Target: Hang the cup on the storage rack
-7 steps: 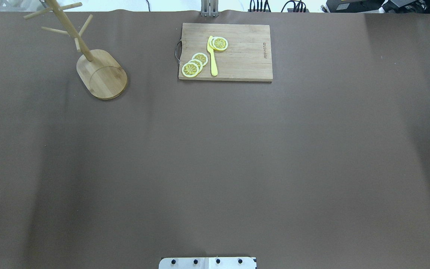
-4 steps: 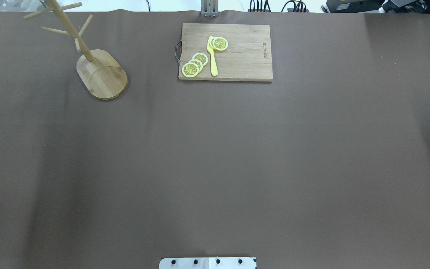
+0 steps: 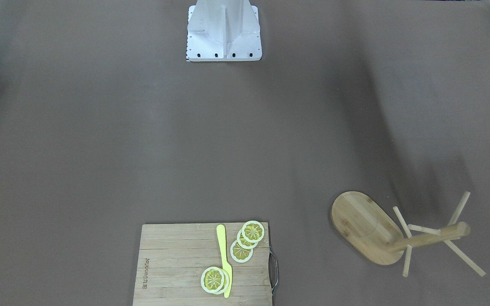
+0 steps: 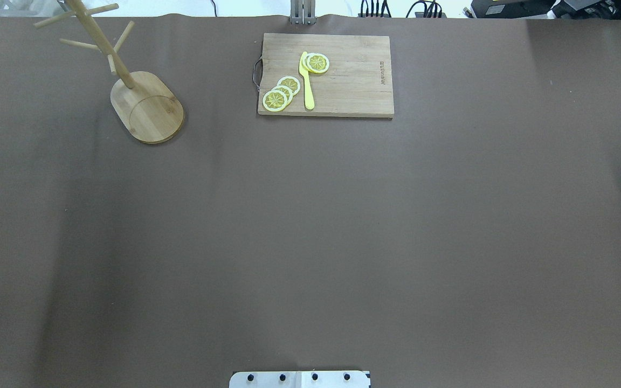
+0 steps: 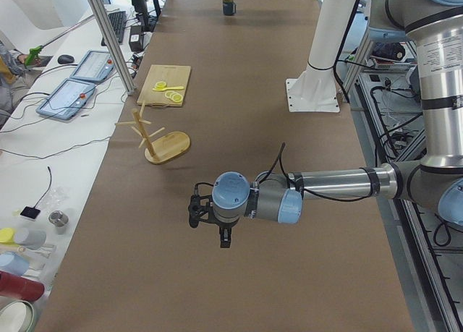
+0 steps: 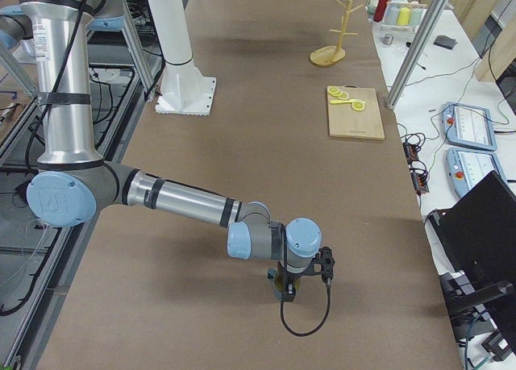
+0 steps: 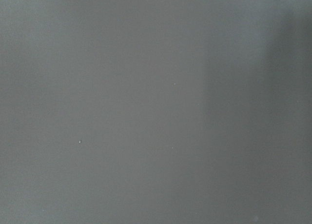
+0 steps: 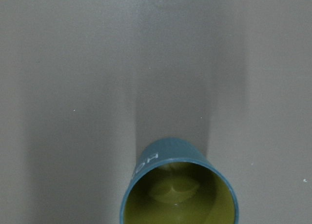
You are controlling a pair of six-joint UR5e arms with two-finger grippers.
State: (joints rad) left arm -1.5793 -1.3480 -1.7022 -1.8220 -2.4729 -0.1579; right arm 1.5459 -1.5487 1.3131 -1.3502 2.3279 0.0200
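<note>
Teal-blue outside with pale lettering and yellow inside, the cup (image 8: 168,154) stands upright, mouth up, on the brown table (image 4: 310,226). It is at the table's end on the robot's right, directly under the right gripper (image 6: 287,288), and well apart from the rack (image 4: 146,106) near the far left corner. There is one cup and one bamboo rack. One board (image 4: 353,81) carries five lemon slices (image 4: 275,100) and one yellow knife (image 4: 306,81). The left gripper (image 5: 223,239) hangs over bare table. I cannot tell whether either gripper's fingers are spread or pressed together.
</note>
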